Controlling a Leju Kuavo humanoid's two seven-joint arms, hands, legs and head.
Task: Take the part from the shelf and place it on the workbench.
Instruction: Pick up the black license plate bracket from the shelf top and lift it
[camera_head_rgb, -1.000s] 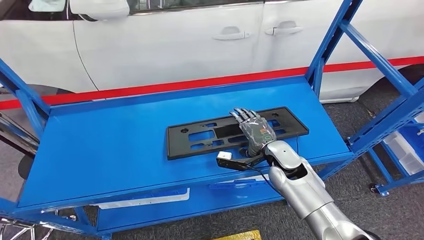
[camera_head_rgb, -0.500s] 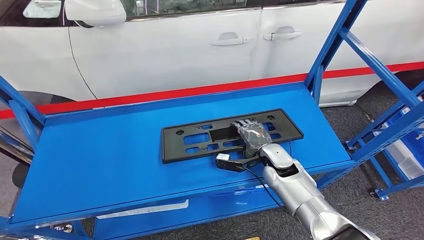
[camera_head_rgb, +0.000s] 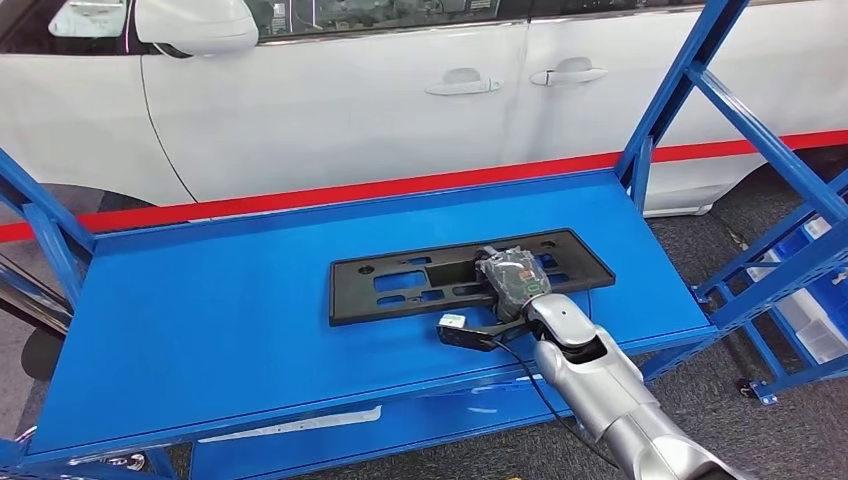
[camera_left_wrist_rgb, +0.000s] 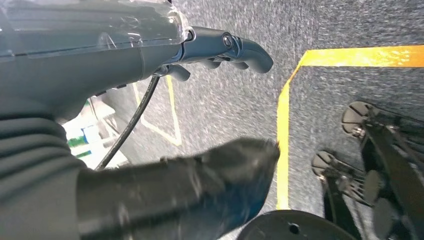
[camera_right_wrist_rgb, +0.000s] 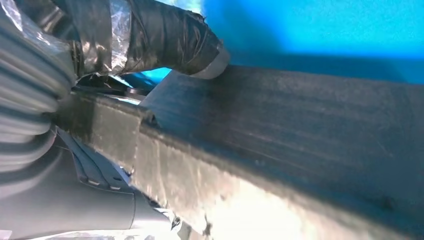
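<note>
The part (camera_head_rgb: 400, 283) is a long flat black plate with cut-outs, lying on the blue shelf (camera_head_rgb: 200, 310) right of its middle. My right hand (camera_head_rgb: 512, 278) is curled over the plate's near edge towards its right end and grips it. In the right wrist view the taped thumb (camera_right_wrist_rgb: 165, 35) presses on the dark face of the part (camera_right_wrist_rgb: 310, 140), and the palm sits against the other side. My left hand (camera_left_wrist_rgb: 150, 65) hangs over grey floor with its fingers apart and nothing in it.
A white car (camera_head_rgb: 350, 90) stands close behind the shelf. Blue uprights (camera_head_rgb: 660, 110) frame the shelf's right end, and a lower blue shelf (camera_head_rgb: 400, 410) runs underneath. Blue bins (camera_head_rgb: 815, 320) sit at the far right. Yellow tape (camera_left_wrist_rgb: 285, 125) marks the floor.
My right hand, held flat with fingers stretched over the part a second ago, has dropped and curled around its near edge. The head view has shifted slightly.
</note>
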